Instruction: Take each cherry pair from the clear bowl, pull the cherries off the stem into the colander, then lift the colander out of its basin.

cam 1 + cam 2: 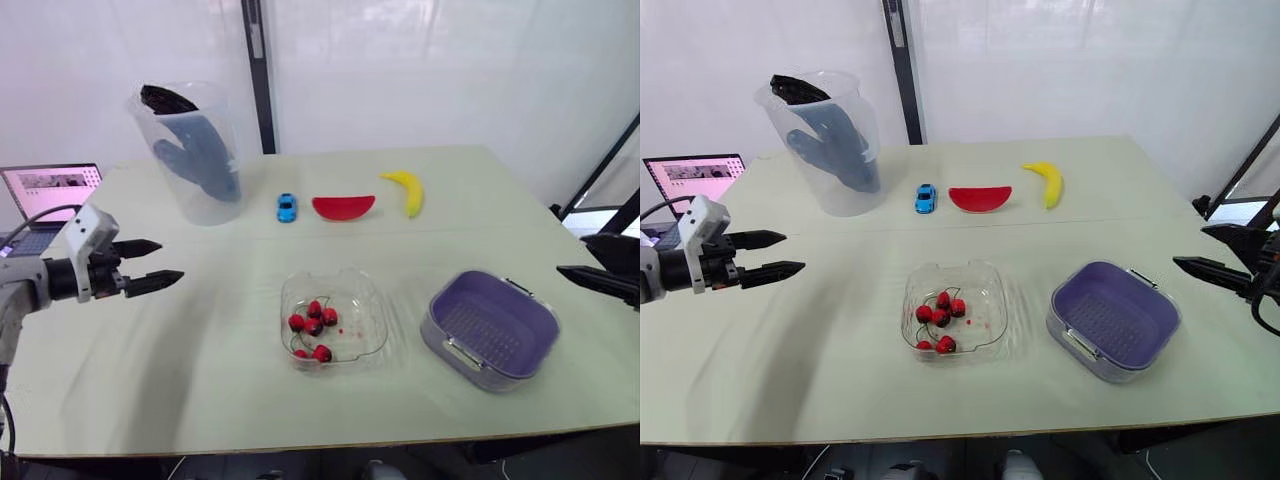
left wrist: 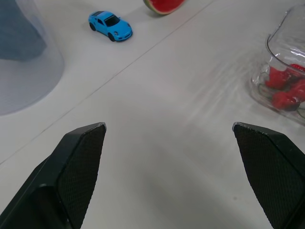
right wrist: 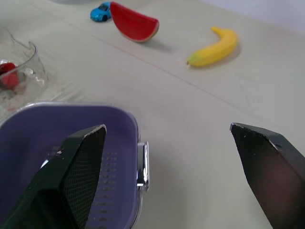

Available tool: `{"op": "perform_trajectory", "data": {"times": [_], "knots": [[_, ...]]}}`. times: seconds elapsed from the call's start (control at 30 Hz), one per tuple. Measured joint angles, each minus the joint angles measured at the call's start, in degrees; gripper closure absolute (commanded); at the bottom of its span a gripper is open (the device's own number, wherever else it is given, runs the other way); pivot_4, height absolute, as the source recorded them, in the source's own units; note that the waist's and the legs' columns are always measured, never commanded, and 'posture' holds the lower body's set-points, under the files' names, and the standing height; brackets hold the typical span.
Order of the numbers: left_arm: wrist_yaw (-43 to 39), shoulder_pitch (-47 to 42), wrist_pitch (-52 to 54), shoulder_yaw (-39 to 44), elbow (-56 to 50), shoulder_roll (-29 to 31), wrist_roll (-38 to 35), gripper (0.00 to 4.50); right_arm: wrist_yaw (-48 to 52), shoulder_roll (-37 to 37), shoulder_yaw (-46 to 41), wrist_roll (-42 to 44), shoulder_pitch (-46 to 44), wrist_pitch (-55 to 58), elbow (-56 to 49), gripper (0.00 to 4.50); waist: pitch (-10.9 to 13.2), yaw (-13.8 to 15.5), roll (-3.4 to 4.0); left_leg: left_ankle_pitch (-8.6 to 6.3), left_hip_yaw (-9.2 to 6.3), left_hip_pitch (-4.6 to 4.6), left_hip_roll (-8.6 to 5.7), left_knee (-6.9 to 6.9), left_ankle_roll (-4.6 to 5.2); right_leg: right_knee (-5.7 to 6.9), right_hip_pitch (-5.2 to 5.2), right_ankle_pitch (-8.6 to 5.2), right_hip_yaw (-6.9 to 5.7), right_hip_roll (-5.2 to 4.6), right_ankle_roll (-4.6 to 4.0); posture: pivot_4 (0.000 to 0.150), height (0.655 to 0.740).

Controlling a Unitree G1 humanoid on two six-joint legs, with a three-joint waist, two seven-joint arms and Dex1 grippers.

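A clear bowl [image 1: 372,300] sits at the table's front middle, holding several red cherries [image 1: 313,326] on green stems. To its right stands the purple colander [image 1: 492,322] inside its basin, empty, with a metal handle [image 1: 461,355] on the near side. My left gripper [image 1: 155,265] hovers open over the left side of the table, well left of the bowl. My right gripper [image 1: 1202,250] is open at the right table edge, just right of the colander. The right wrist view looks over the colander's rim [image 3: 131,119].
A tall clear pitcher [image 1: 192,150] with a dark glove inside stands at the back left. A blue toy car [image 1: 287,207], a watermelon slice [image 1: 343,206] and a banana [image 1: 407,189] lie in a row at the back. A laptop [image 1: 48,195] sits off the left edge.
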Motion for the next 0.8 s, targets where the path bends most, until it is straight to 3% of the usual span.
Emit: {"op": "perform_trajectory", "data": {"times": [0.6,0.8], "knots": [[-0.7,0.0,5.2,1.2,-2.7,0.0,-2.1,0.0,-2.0,0.0,0.1,1.8,-2.6,5.9,-0.3,0.07,0.0,0.0,0.01,0.0,0.0,-0.01,0.01,0.0,0.0,0.0,-0.01,0.0,0.01,0.0,0.0,0.15,0.74],[-1.9,-0.3,9.2,1.6,-7.7,-0.6,-7.1,0.0,-2.6,-0.9,-0.1,3.1,2.2,13.6,-9.3,0.07,0.0,0.1,0.01,0.0,0.0,-0.02,0.01,0.0,0.0,0.0,-0.01,0.0,0.0,0.0,0.0,0.15,0.74]]}}
